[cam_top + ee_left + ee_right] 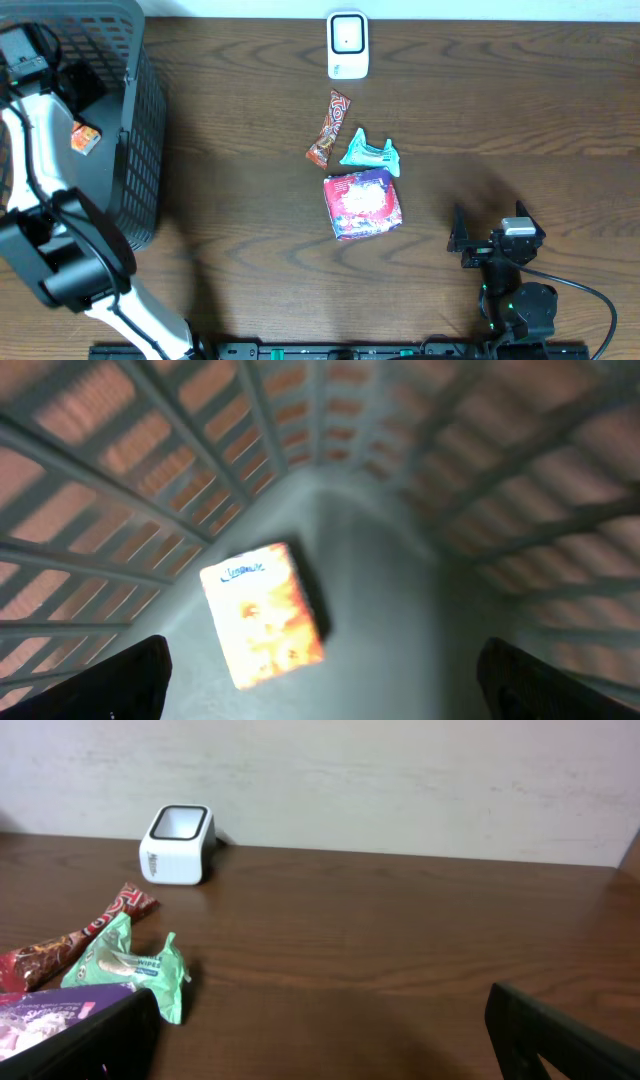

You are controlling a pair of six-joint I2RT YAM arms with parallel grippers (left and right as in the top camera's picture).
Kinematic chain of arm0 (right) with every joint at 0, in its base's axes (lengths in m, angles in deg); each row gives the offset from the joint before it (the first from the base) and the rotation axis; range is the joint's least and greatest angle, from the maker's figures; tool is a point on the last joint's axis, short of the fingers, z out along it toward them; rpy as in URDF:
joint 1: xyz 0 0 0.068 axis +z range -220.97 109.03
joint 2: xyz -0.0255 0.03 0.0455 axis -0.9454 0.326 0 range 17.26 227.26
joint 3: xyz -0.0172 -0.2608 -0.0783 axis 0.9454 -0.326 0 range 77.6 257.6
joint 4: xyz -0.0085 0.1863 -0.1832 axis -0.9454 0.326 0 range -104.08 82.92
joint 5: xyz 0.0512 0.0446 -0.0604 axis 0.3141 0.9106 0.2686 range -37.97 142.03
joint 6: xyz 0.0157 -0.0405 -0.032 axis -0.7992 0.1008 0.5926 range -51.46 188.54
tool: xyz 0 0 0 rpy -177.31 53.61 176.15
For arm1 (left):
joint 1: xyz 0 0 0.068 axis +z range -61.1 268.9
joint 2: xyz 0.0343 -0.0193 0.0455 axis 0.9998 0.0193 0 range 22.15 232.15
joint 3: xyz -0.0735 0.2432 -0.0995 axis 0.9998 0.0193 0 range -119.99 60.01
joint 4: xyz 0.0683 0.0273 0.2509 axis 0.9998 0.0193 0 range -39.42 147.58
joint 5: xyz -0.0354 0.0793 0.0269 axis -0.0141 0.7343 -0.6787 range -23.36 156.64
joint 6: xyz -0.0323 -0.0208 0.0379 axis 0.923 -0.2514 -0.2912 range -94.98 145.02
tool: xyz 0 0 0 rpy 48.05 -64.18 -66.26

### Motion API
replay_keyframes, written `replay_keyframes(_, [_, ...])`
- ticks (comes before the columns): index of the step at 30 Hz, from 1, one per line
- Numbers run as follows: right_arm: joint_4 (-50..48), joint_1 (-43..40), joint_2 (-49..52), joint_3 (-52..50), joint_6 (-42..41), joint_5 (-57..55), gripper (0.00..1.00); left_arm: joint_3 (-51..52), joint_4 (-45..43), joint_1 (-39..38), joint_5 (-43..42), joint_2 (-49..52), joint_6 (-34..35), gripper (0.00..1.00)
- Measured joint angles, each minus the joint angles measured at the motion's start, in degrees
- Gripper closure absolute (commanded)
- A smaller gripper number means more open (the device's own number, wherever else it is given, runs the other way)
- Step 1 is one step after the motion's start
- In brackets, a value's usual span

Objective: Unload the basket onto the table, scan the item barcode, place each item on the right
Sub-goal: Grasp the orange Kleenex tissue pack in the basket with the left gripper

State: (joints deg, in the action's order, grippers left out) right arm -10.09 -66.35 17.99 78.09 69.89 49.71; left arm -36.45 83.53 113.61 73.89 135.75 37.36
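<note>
Filling the black mesh basket (pixel 140 120) at the left edge of the table (pixel 540 110) appears to be the step in hand. The arm there would do best to rise straight past the wall before swinging toward the middle, so that nothing catches the mesh.

Stock, left to right:
- Small orange box (pixel 262 615): lies flat on the basket floor, close to a corner. Judged already dealt with.
- Snack bar (pixel 330 128), red-brown wrapper: middle of the table, lying lengthwise toward the far edge.
- Barcode scanner (pixel 347 45), white: at the centre of the far edge, with its dark window on the upper face.
- Teal packet (pixel 370 152): just right of the snack bar.
- Purple packet (pixel 362 203): on the near side of the teal one, apparently touching it.

Handling note: the last three wrapped items are probably those left to scan. Whichever is taken should be pinched by an edge, with its barcode left uncovered and turned square to the scanner window. No barcode can be made out from here, so the item may need turning over.

Tools:
- Left gripper (pixel 320 680): inside the basket above the orange box, fingers spread wide, holding and touching nothing.
- Right gripper (pixel 488 232): toward the near edge, right of centre, over bare wood. Jaws wide apart and empty, near the purple packet but clear of it.
</note>
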Motion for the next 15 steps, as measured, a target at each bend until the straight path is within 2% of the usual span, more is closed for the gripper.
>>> replay_keyframes(7, [0.0, 0.0, 0.0, 0.0, 0.0, 0.0, 0.01, 0.0, -2.1, 0.0, 2.4, 9.4, 1.6, 0.01])
replay_keyframes(12, [0.0, 0.0, 0.0, 0.0, 0.0, 0.0, 0.01, 0.0, -5.7, 0.0, 3.3, 11.7, 2.5, 0.09])
replay_keyframes(15, [0.0, 0.0, 0.0, 0.0, 0.0, 0.0, 0.01, 0.0, -6.8, 0.0, 4.1, 11.7, 3.0, 0.1])
